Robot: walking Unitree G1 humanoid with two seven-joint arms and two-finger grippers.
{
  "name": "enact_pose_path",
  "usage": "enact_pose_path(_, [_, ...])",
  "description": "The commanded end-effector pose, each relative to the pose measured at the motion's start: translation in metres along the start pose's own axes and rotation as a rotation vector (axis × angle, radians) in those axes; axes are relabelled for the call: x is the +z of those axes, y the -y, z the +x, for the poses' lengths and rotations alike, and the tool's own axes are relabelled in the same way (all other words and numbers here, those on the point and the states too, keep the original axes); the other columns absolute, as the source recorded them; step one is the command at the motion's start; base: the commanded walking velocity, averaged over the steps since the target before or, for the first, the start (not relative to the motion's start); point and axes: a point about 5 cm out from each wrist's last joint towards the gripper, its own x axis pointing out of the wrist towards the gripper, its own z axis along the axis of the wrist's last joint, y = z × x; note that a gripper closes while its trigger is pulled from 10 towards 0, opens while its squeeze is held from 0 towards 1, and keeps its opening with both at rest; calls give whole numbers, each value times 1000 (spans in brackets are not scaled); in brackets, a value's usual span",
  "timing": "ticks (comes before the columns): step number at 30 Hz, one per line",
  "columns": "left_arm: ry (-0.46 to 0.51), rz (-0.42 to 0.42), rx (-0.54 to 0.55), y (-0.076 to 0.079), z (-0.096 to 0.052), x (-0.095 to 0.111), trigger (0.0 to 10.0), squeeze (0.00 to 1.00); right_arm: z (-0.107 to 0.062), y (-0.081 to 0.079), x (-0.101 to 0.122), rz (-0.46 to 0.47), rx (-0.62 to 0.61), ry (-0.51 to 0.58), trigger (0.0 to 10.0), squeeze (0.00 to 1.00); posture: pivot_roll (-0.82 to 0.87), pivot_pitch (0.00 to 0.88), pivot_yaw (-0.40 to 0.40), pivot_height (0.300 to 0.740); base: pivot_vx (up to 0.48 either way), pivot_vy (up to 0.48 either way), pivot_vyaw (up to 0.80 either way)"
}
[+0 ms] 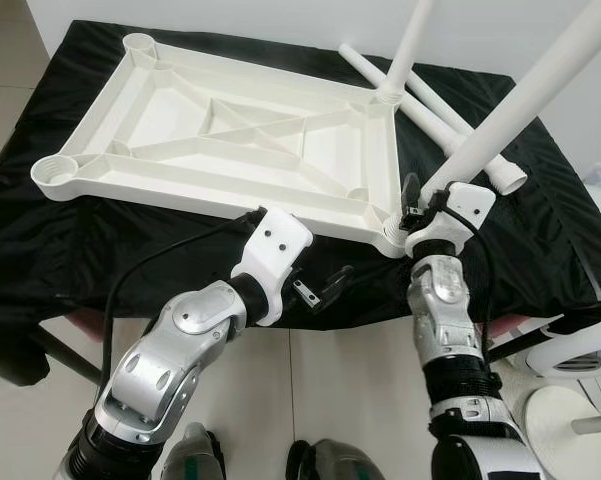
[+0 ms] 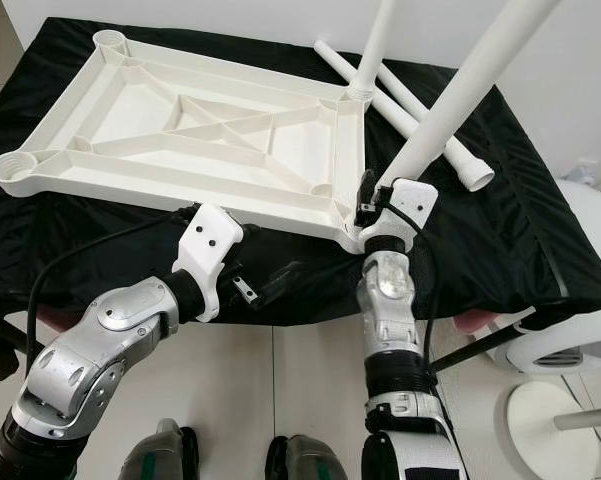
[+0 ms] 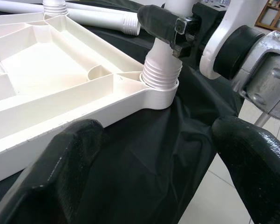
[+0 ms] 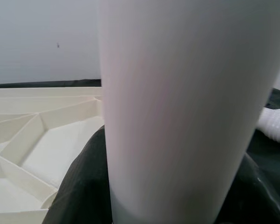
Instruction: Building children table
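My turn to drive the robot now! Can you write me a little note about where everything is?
Right gripper: shut on the leg standing in the near right socket.
Left gripper: open, holding nothing, by the table top's near edge.
Table top lies upside down on the black cloth.
Done: far right leg stands in its socket.
Left: two loose legs on the cloth, two left sockets without legs.
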Motion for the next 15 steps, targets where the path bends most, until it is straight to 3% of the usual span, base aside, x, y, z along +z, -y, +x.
enact_pose_path(1, [2,0,5,0,2,0,10000,0,-14,9,-34,-29,-94,-187,10000,0,122,95,-110,740,0,0,0])
enact_pose_path(8, [4,2,3,1,2,0,10000,0,-15,5,-29,-54,-187,-165,10000,0,126,89,-113,740,0,0,0])
enact_pose_path(15, [4,4,0,2,2,0,10000,0,-11,3,-24,-31,-180,-152,10000,0,129,80,-113,740,0,0,0])
